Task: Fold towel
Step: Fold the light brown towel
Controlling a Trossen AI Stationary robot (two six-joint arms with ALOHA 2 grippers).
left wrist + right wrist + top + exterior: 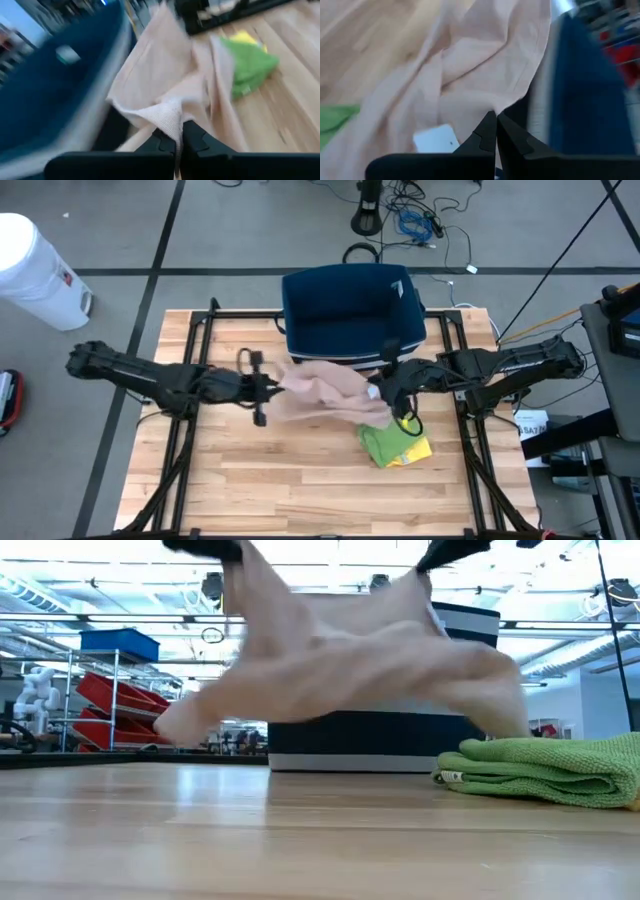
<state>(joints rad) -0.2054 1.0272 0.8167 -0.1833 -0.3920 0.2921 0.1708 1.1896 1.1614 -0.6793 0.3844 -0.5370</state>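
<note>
Both grippers pinch the beige towel [330, 390] above the table [250, 480] centre: left gripper [278, 385] at its nine o'clock edge, right gripper [378, 392] at three. A green cloth [395, 445] lies at five o'clock, a blue bin [350, 315] at twelve.

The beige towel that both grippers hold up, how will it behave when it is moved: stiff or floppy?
Probably floppy: the beige towel sags between the left gripper and right gripper. Likely light, since two pinched edges carry it. It may swing and bunch when moved.
</note>
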